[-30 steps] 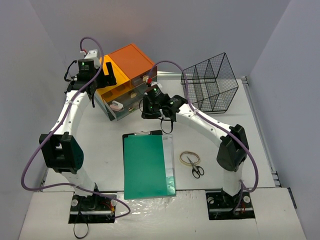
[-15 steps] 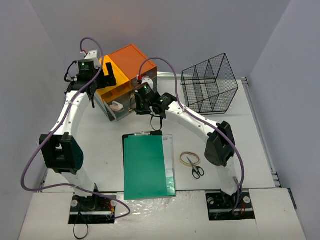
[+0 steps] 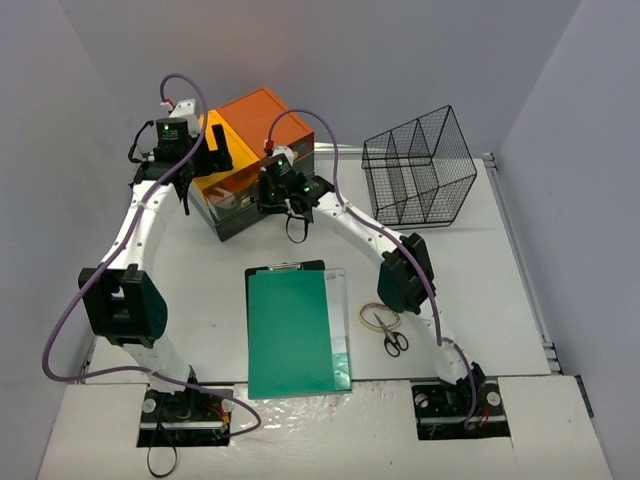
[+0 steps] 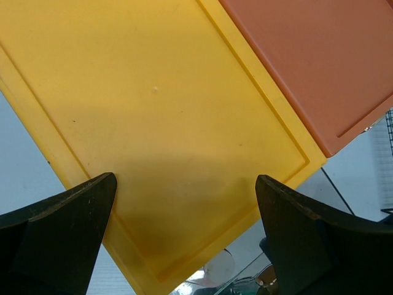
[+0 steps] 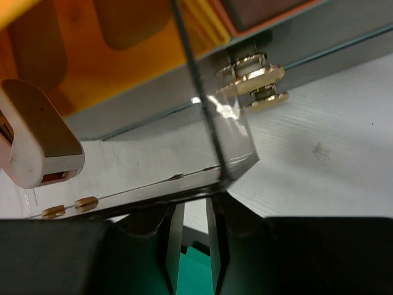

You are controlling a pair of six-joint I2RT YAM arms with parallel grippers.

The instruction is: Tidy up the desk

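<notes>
Top view: The desk (image 3: 200,290) filled the middle and lower part of the frame, white, with a rail at its right edge. A drawer unit (image 3: 255,120) stood at the back, left of centre. The left gripper (image 3: 215,150) hung over the unit's yellow half, jaws wide, holding nothing. The right gripper (image 3: 265,190) was up against the unit's front face; its jaws could not be made out from here. A basket (image 3: 420,165) stood at the back right. A green clipboard (image 3: 298,335) lay at the near centre, with a band (image 3: 378,317) and scissors (image 3: 392,338) just to its right, touching each other.

Left wrist: The left gripper (image 4: 184,184) stood fully spread above the yellow lid (image 4: 159,110), apart from it. The orange lid (image 4: 313,55) adjoined it. Desk (image 4: 12,153) showed at the left.

Right wrist: The right gripper (image 5: 191,221) was narrow, with a thin slit between the fingers. Their tips met the lower front edge of a clear drawer (image 5: 202,135); whether they pinched it could not be told. A white item (image 5: 37,147) lay inside the drawer. Brass clips (image 5: 255,80) sat behind it. Desk (image 5: 319,160) lay to the right, the clipboard (image 5: 190,276) below.
</notes>
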